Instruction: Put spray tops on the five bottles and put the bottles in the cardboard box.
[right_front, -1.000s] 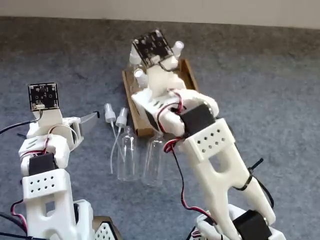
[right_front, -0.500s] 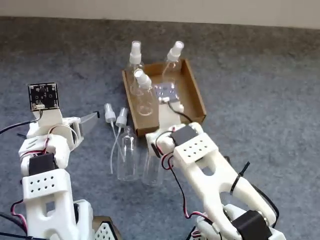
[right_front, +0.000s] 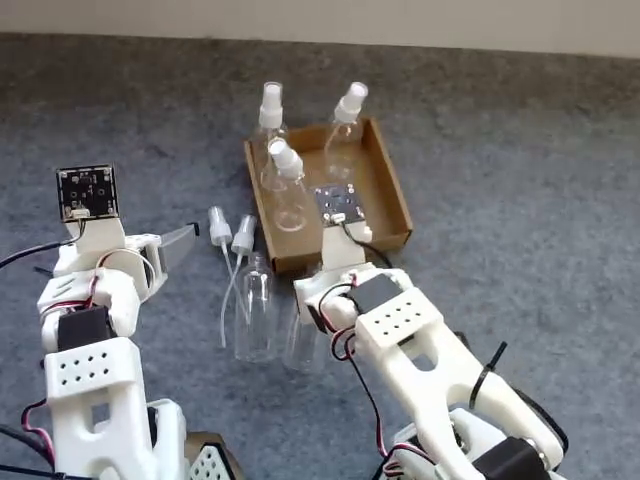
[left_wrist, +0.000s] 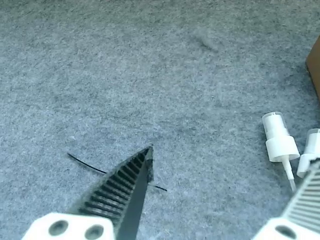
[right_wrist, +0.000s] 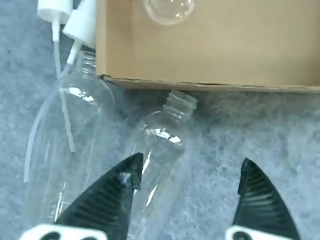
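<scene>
The carpet (right_front: 520, 150) is gray & fuzzy, w/ a thin black string (left_wrist: 85, 162) on it. A pale strip (right_front: 320, 15) runs along the far edge.

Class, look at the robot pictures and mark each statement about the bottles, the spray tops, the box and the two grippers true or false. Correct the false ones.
1. Two uncapped bottles lie on the carpet beside the cardboard box. True.
2. The right gripper is shut on a bottle. False: it is open above the nearer uncapped bottle and holds nothing.
3. Two loose spray tops lie on the carpet. True.
4. Five bottles stand in the cardboard box. False: three capped bottles stand there.
5. The left gripper holds a spray top. False: it is open over bare carpet.
</scene>
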